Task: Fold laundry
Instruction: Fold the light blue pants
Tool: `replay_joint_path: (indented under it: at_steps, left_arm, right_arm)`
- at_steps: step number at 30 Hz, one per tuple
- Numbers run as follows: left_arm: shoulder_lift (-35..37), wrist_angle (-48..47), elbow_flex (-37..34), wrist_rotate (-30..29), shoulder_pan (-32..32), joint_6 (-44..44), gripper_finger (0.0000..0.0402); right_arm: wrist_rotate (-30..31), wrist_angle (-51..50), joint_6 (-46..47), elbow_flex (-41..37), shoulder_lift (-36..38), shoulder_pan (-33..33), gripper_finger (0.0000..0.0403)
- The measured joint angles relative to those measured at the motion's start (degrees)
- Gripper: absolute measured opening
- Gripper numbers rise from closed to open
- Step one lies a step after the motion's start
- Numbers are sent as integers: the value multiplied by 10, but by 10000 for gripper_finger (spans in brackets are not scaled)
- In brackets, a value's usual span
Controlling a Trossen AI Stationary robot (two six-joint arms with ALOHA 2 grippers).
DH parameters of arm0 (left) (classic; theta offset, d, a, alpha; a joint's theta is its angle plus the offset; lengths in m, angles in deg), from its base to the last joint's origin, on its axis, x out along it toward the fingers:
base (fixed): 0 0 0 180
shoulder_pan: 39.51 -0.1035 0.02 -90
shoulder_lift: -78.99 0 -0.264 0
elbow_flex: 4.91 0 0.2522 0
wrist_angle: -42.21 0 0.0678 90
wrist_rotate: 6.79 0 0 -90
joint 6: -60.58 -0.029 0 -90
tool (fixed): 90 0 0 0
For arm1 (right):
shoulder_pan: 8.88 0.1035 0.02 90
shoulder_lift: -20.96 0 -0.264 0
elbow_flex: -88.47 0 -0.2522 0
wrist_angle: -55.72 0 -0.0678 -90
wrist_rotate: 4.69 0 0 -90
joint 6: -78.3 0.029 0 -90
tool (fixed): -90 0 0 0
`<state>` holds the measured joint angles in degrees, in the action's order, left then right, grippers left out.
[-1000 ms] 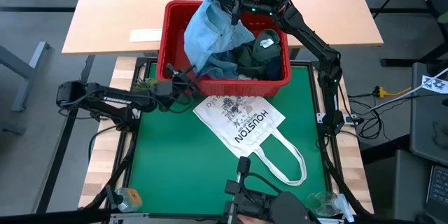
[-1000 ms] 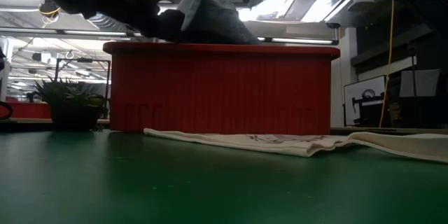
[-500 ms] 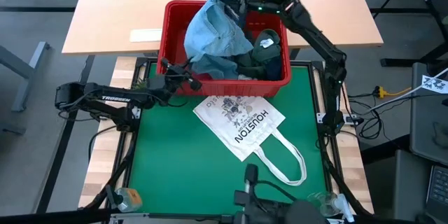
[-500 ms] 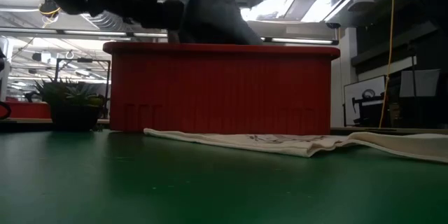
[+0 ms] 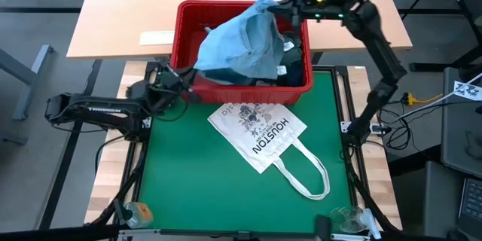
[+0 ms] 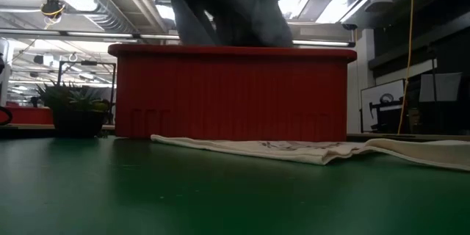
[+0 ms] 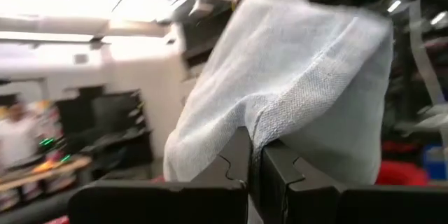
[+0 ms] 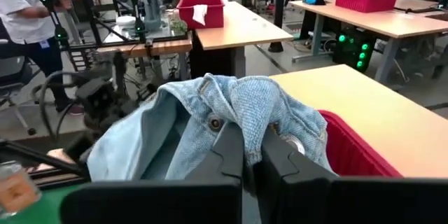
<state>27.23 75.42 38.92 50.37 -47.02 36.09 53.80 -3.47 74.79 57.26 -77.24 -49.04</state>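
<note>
A light blue denim garment (image 5: 241, 41) is stretched over the red slotted basket (image 5: 181, 30) at the table's far side and rises above the basket's rim in the low view (image 6: 228, 7). My left gripper (image 5: 190, 81) is shut on the garment's lower end at the basket's near-left corner. My right gripper (image 5: 285, 4) is shut on its upper end, high over the basket's far-right part. Dark garments (image 5: 295, 51) lie in the basket under the denim. My left gripper pinches a fold of the denim's lower edge (image 7: 260, 127) between its two fingers, coming from the table's left and slanting upward. The cloth rises from the fingers toward the other arm, drawn fairly taut. My right gripper pinches the denim's thick seamed edge with metal buttons (image 8: 241, 112) between its two fingers, coming about level from the table's right. The cloth is bunched in several layers there. The garment hangs away from the fingers toward the left gripper, mostly lifted above the basket.
A white "HOUSTON" tote bag (image 5: 260, 132) lies flat on the green mat (image 5: 188, 181) in front of the basket, handles toward the near right. A wooden table (image 5: 128, 15) stands behind. A person (image 8: 21, 7) and other tables show in the room beyond.
My right gripper has gone up and toward the table's right edge with the denim's upper end. My left gripper has risen and drawn back toward the left with the lower end. The denim has come up out of the basket and spread out between them.
</note>
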Motion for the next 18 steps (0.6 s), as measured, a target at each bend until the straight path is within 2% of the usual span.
replay_joint_path:
  at_steps: [6,12,18]
  left_arm:
    - [46,-14,0,43,43,1,2]
    - [58,-91,0,61,98,3,6]
    - [56,-177,0,58,135,4,9]
  right_arm:
    - [-1,-76,0,0,49,1,7]
    - [2,-238,-6,0,67,8,13]
    - [76,-371,-51,0,58,54,10]
